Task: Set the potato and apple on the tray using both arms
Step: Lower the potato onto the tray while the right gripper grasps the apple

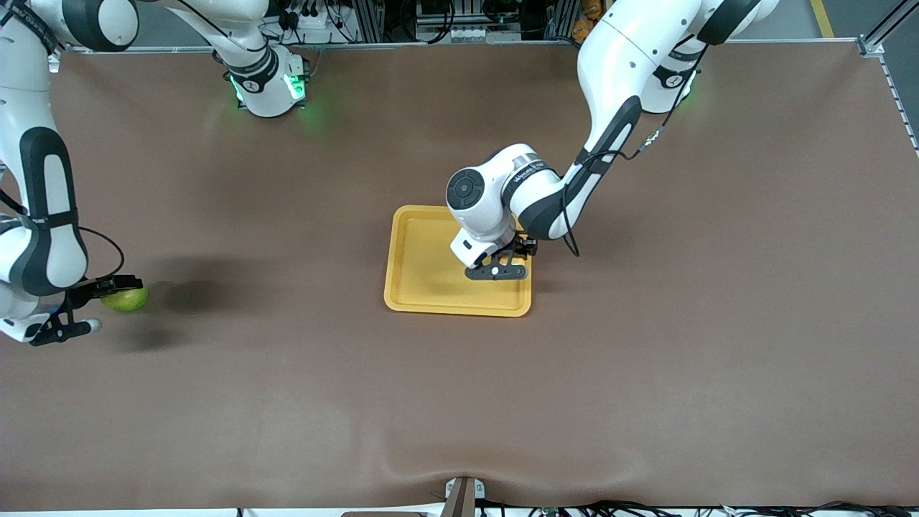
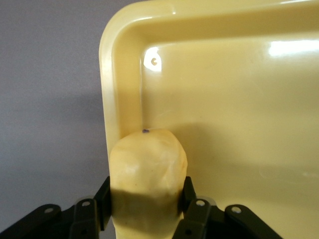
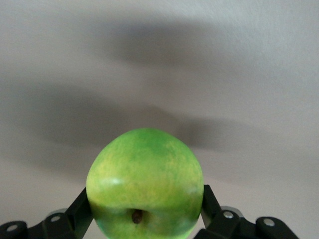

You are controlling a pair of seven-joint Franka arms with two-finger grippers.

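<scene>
My left gripper (image 1: 499, 270) is shut on the yellow-tan potato (image 2: 148, 172), one black finger pressed to each side. It hangs low over the yellow-orange tray (image 1: 406, 283), at the corner nearer the front camera and the left arm's end. In the left wrist view the potato sits just inside the tray (image 2: 224, 124) rim; in the front view the hand hides it. At the right arm's end of the table, my right gripper (image 1: 115, 291) is shut on the green apple (image 1: 127, 299). In the right wrist view the fingers clamp the apple (image 3: 144, 179) with its stem dimple facing the camera. It is held clear of the cloth.
A brown cloth (image 1: 646, 345) covers the whole table. The tray lies about midway between the two arms. A small metal bracket (image 1: 463, 495) sits at the table edge nearest the front camera.
</scene>
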